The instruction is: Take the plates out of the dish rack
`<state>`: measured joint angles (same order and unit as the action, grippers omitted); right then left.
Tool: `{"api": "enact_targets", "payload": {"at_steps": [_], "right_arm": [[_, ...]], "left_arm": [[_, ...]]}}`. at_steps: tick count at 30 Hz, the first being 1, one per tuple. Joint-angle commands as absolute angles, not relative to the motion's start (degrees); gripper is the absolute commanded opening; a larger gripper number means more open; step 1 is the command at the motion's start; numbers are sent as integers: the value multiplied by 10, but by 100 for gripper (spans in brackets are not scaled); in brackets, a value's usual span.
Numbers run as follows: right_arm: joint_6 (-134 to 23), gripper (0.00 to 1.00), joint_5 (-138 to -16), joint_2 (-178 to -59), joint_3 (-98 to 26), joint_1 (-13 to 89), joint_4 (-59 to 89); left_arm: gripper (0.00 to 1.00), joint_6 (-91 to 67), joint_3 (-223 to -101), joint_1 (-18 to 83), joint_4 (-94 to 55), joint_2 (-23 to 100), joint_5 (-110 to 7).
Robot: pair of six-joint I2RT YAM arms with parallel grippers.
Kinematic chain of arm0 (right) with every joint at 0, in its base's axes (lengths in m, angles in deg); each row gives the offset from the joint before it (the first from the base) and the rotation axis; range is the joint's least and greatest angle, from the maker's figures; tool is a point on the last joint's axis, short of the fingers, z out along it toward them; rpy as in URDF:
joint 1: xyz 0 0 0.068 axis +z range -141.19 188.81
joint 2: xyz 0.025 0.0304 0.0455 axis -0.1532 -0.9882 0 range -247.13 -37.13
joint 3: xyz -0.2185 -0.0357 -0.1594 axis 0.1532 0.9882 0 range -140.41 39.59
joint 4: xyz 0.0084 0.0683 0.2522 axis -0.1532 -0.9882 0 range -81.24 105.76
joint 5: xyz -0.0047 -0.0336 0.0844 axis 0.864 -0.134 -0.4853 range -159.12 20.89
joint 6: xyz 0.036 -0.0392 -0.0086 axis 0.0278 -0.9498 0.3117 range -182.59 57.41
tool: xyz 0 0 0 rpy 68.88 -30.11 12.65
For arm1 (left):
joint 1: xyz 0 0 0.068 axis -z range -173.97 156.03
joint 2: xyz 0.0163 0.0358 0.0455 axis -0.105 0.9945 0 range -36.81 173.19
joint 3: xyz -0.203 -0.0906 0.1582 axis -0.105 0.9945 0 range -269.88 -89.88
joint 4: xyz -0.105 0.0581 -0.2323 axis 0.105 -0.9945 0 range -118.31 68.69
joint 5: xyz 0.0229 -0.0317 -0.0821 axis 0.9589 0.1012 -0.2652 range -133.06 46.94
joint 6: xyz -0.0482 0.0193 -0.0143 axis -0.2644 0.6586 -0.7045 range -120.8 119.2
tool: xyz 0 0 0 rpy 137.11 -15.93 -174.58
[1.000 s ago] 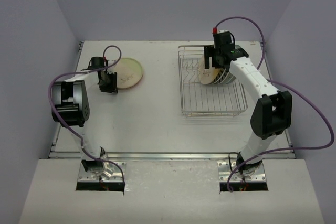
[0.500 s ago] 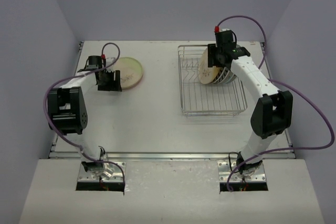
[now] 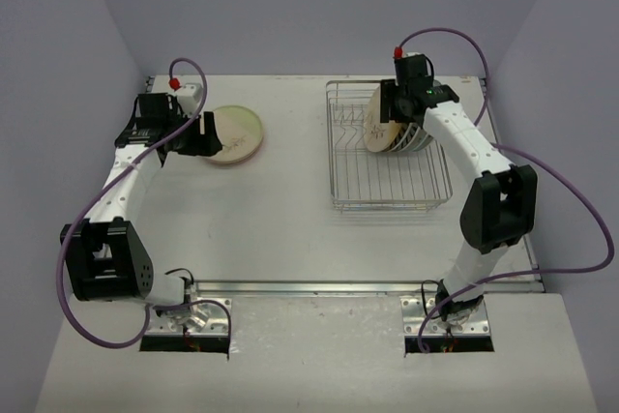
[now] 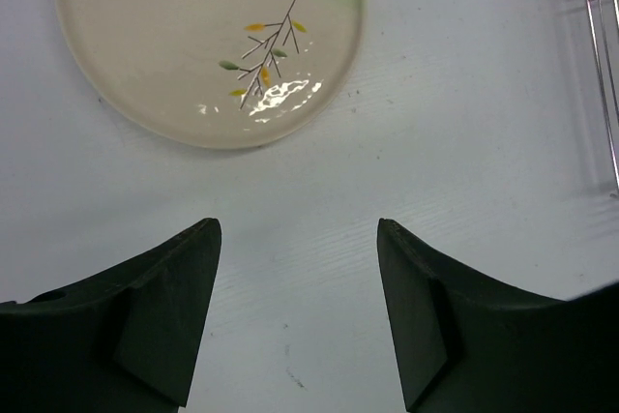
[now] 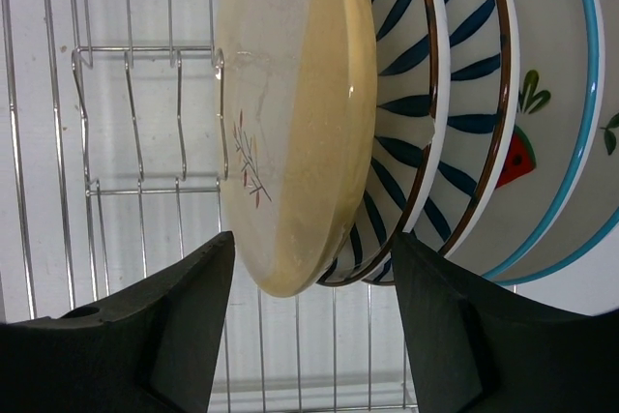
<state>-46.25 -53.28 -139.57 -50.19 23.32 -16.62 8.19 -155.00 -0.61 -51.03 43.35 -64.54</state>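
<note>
A yellowish cream plate [image 3: 235, 134] with a twig mark lies flat on the table at the far left; it also shows in the left wrist view [image 4: 208, 41]. My left gripper [image 3: 201, 135] [image 4: 298, 231] is open and empty, just short of that plate's edge. The wire dish rack [image 3: 387, 191] holds several upright plates: a yellowish cream plate [image 5: 290, 123] in front, two blue-striped plates [image 5: 411, 113], then a fruit-marked plate [image 5: 546, 132]. My right gripper [image 3: 385, 119] [image 5: 313, 247] is open, its fingers still short of the cream plate's rim and not touching it.
The rack's wire wall [image 4: 604, 65] shows at the right edge of the left wrist view. The rack's near half [image 3: 392, 181] is bare grid. Purple cables loop beside both arms. Grey walls close in the table on three sides.
The left arm has swung its elbow out toward the near left, and its open gripper has drawn slightly back from the flat plate. The right gripper has settled over the front plate in the rack.
</note>
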Motion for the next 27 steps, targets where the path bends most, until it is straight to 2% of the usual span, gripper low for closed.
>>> {"api": "enact_targets", "payload": {"at_steps": [1,10,27], "right_arm": [[-443,67,-551,-1369,-484,258,-122],[-445,69,-541,-1306,-474,263,-123],[-469,70,-494,-1402,-531,255,-117]], "left_arm": [[64,75,-1558,0,-515,420,-664],[64,62,-1564,0,-515,409,-672],[65,54,-1551,0,-503,401,-672]]}}
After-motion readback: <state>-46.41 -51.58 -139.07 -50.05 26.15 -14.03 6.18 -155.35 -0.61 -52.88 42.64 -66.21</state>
